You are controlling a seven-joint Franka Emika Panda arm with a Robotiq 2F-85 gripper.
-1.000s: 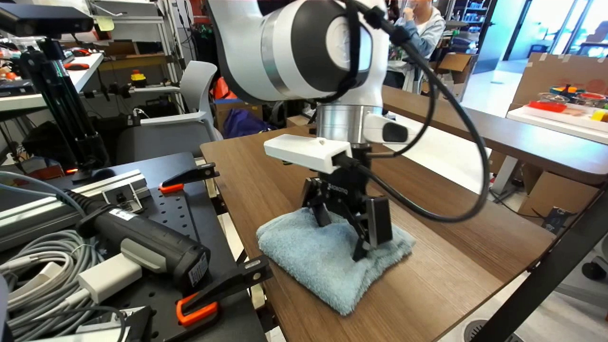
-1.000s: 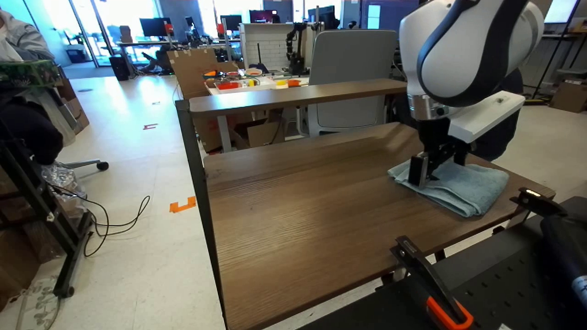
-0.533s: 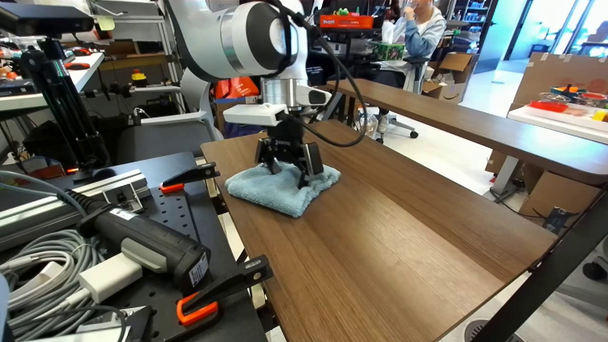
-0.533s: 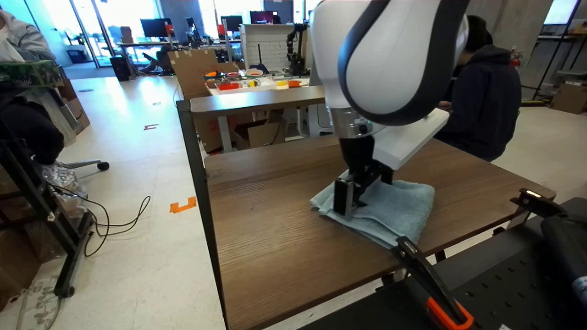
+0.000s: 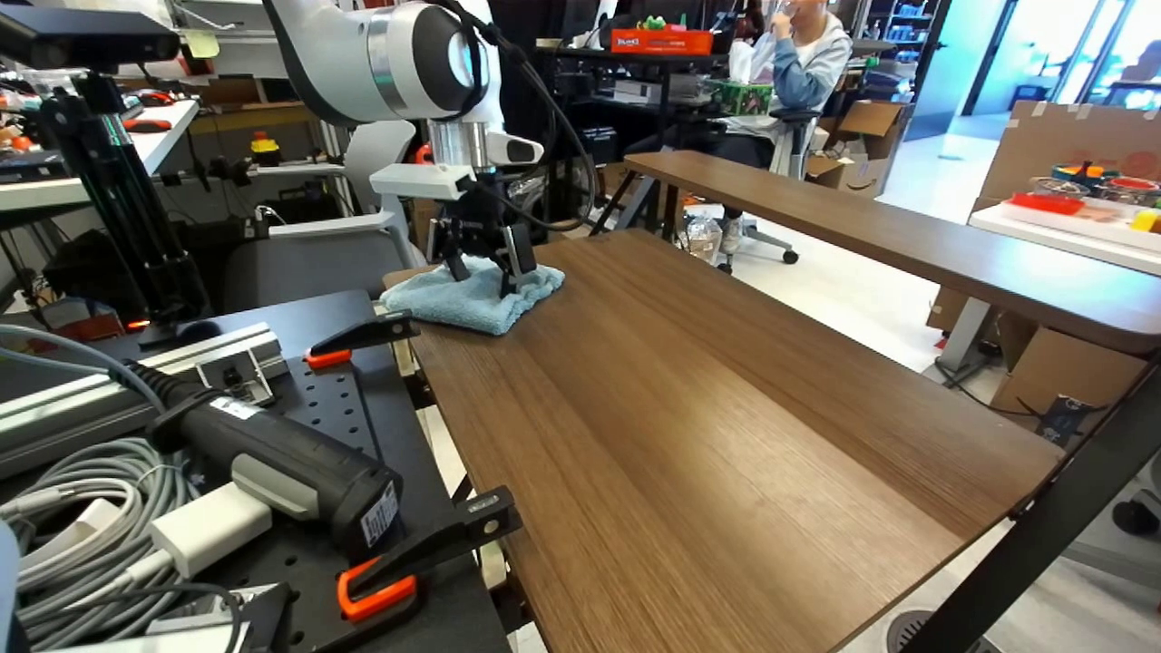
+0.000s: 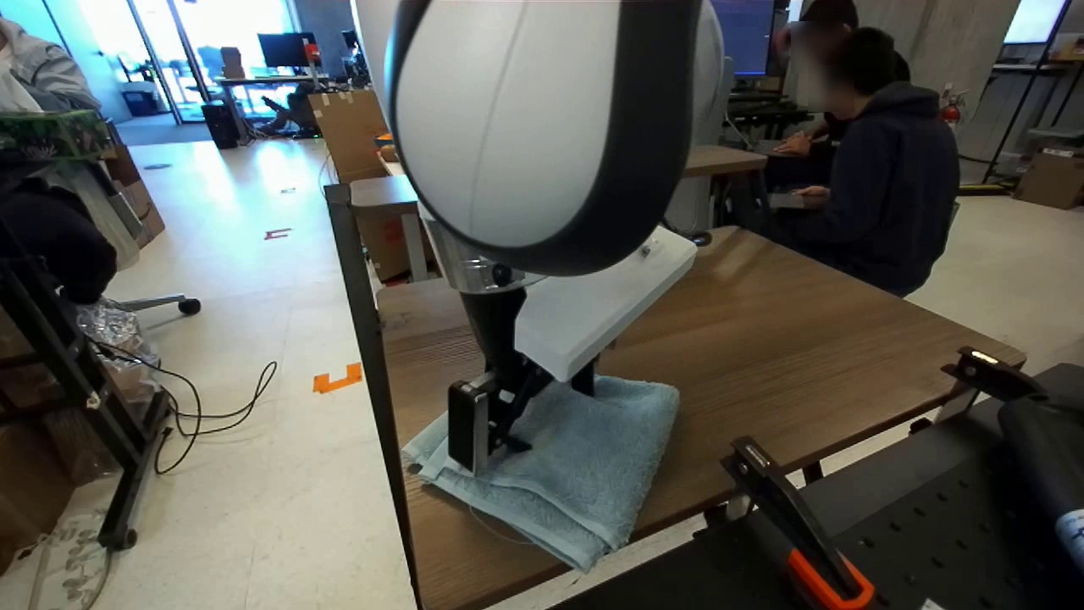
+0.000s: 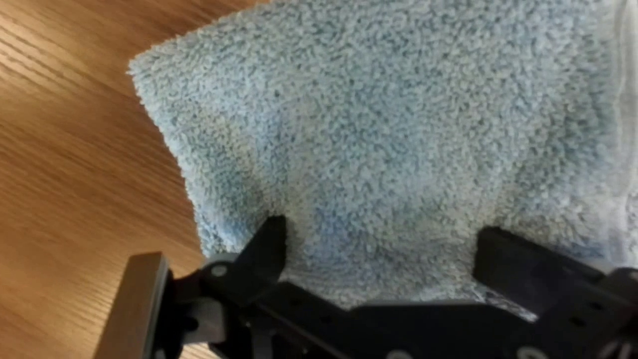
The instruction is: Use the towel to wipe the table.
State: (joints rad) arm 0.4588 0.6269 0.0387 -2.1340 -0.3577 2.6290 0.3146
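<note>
The light blue towel (image 5: 453, 307) lies folded and flat on the brown table (image 5: 689, 435), close to the long edge beside the black board. My gripper (image 5: 483, 281) points down onto it in both exterior views, with the fingertips pressed into the cloth. In the wrist view the towel (image 7: 374, 124) fills most of the picture. There the two fingers (image 7: 266, 249) stand wide apart, one at each side, and the cloth bulges slightly between them. Bare table (image 7: 75, 174) shows at the left of that view. The towel's underside is hidden.
Black clamps with orange handles (image 5: 376, 594) reach over the table's edge from a black board bearing cables and a handheld tool (image 5: 299, 462). A dark upright post (image 6: 364, 339) stands at the table's side. Beyond it runs a long narrow table (image 5: 862, 227). A person (image 6: 889, 169) sits nearby.
The gripper and the towel have slid together along the table, leftward and farther off in an exterior view, leftward and nearer in an exterior view. The fingers stay spread.
</note>
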